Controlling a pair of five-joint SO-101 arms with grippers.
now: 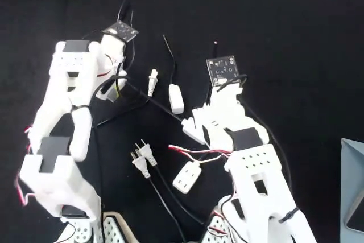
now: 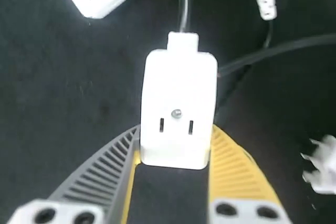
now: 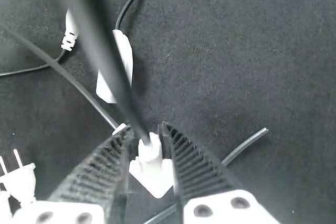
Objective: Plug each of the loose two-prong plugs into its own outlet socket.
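Left wrist view shows the left gripper (image 2: 177,142) closed on a white socket (image 2: 178,103). The grey finger presses on one side of it and the yellow finger on the other. The face with two slots is turned toward the camera, and its cord leads away from the gripper.

In the high view the left arm (image 1: 62,123) runs up the left side of the frame from its base at the lower left. It bends at the elbow, and its wrist is turned toward the middle, so the gripper points down at the black worktop (image 1: 296,38) in the upper left part.

The right arm (image 1: 256,180) comes from the lower right and leans up and left toward the centre of the frame. The right gripper (image 3: 146,135) is closed on a white cord end (image 3: 152,174) low over the worktop, and a black cord (image 3: 94,40) leaves it. I cannot tell if this piece is a plug or a socket.

Between the two grippers, above the centre, lie a single plug (image 1: 152,82) and just right of it a second socket (image 1: 176,99). They are near each other but apart. Below the centre a pair of plugs (image 1: 142,157) lies side by side with the prongs pointing to the upper left. A third socket (image 1: 187,176) lies to their right, beside the right arm.
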